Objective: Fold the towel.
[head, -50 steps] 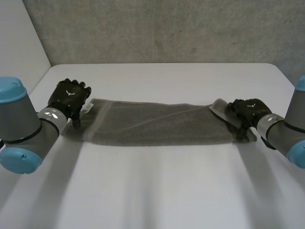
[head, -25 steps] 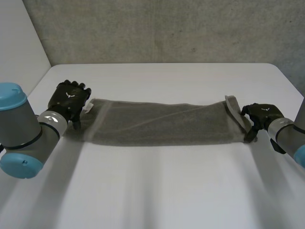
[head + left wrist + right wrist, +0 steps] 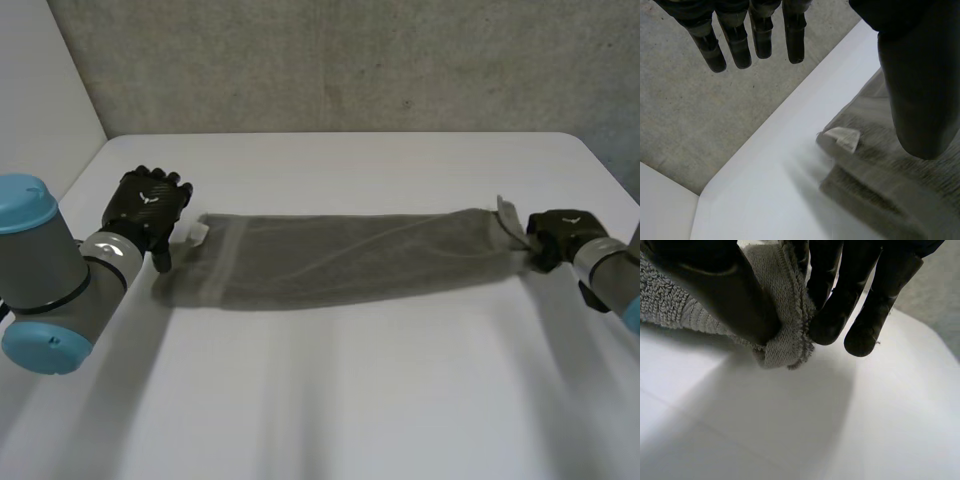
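In the head view, a grey towel [image 3: 350,258] lies stretched in a long band across the white surface [image 3: 340,400], running from one hand to the other. The left hand [image 3: 148,205] sits just beside the towel's left end, where a small white label [image 3: 197,232] sticks out of the cloth. Its thumb points down next to the near corner, though whether it touches the cloth cannot be told from here. The right hand [image 3: 560,235] is at the towel's right end, which bunches to a narrow point and rises a little into the hand.

In the left wrist view, the left hand [image 3: 915,75] has its fingers [image 3: 740,45] straight and spread apart, well clear of the cloth and holding nothing. The towel [image 3: 875,165] lies under and beside the thumb, with the label [image 3: 842,137] at its corner on the surface [image 3: 765,190]. The thumb stands in front of the cloth (contact there cannot be made out).

In the right wrist view, the right hand [image 3: 715,285] pinches the towel [image 3: 785,305] between thumb and fingers [image 3: 840,295]. The hemmed edge is folded over between them, and a short curl of it hangs below the grip, just above the surface [image 3: 790,430].
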You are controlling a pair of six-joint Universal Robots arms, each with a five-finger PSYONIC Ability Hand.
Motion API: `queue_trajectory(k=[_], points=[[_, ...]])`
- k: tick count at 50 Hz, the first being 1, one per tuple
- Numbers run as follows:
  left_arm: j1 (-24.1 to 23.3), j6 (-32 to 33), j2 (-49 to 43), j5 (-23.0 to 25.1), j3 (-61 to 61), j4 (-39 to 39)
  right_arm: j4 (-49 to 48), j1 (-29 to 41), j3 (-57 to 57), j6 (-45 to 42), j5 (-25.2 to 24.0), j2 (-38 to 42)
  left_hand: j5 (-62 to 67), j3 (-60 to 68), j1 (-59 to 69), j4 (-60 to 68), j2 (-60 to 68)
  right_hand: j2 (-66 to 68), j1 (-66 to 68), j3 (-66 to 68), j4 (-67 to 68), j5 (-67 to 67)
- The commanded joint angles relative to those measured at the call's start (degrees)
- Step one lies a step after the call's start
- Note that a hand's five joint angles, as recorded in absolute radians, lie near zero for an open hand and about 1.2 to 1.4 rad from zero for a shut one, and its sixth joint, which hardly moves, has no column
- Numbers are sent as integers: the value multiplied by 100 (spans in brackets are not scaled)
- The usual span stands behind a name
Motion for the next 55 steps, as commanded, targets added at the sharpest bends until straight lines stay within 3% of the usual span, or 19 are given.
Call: queue_trajectory(k=[1, 6, 12, 14, 15, 17, 18, 20, 23, 25, 32, 33, 34, 36, 38, 48, 53, 55], points=[[47, 0, 4, 91, -13, -3, 22, -466, -109, -435, -27, -243, -249, -328, -414, -358, -319, 552, 721, 417, 366, 535], [82, 0, 12, 108, -39, -12, 609, -686, -977, -1058, 52, -348, -249, -328, -414, -358, -319, 552, 721, 417, 366, 535], [91, 9, 83, 117, -101, -3, 1235, -457, -1779, -1051, 70, -401, -266, -345, -431, -375, -336, 552, 721, 417, 366, 535], [91, 9, 153, 117, -118, -3, 1472, 207, -2173, -1059, 88, -463, -266, -345, -431, -375, -336, 552, 721, 417, 366, 535], [91, 9, 153, 117, -118, -3, 1473, 211, -2175, -1059, 88, -463, -266, -345, -431, -375, -336, 552, 721, 417, 366, 535], [91, 0, 162, 108, -118, -3, 1534, 1041, -2481, -1094, 245, -445, -266, -345, -431, -375, -336, 552, 721, 417, 366, 535], [91, 0, 162, 108, -118, -3, 1534, 1046, -2482, -1094, 246, -445, -266, -345, -431, -375, -336, 552, 721, 417, 366, 535], [74, 0, 171, 99, -136, -12, 1552, 1842, -2745, -1129, 499, -366, -266, -345, -431, -375, -336, 552, 721, 417, 366, 535], [73, -9, 179, 99, -171, -3, 1552, 2276, -2851, -1130, 589, -261, -266, -345, -431, -375, -336, 552, 721, 417, 366, 535], [73, 0, 249, 99, -250, -3, 1552, 3142, -3079, -1138, 667, 19, -266, -345, -431, -375, -336, 552, 721, 417, 366, 535], [73, 0, 346, 99, -364, -3, 1534, 4298, -3229, -1279, 676, 662, -266, -345, -431, -375, -336, 552, 721, 417, 366, 535], [82, 0, 364, 108, -364, -3, 1534, 4454, -3238, -1392, 685, 793, -266, -345, -431, -375, -336, -324, -156, -459, -511, -342], [82, 0, 364, 108, -364, -3, 1534, 4456, -3238, -1393, 685, 794, -266, -345, -431, -375, -336, -333, -165, -468, -519, -351], [91, 0, 373, 108, -364, -3, 1525, 4614, -3230, -1629, 816, 1004, -266, -345, -431, -375, -336, -5857, -5688, -5992, -6043, -5875], [91, 0, 373, 108, -364, -3, 1525, 4623, -3229, -1744, 922, 1075, -266, -345, -431, -375, -336, -6448, -6279, -6583, -6634, -6465], [-14, -9, 399, 99, -382, -3, 1578, 4289, -2605, -1745, 1133, 618, -266, -345, -431, -375, -336, -6448, -6279, -6583, -6634, -6465], [-357, -79, 408, 99, -320, 6, 1420, 3902, -1674, -1595, 1046, -67, -266, -345, -431, -375, -336, -6448, -6279, -6583, -6634, -6465], [-716, -315, 417, 91, -303, -3, 1158, 3658, -1070, -1386, 949, -426, -249, -328, -414, -358, -319, -6448, -6279, -6583, -6634, -6465]])
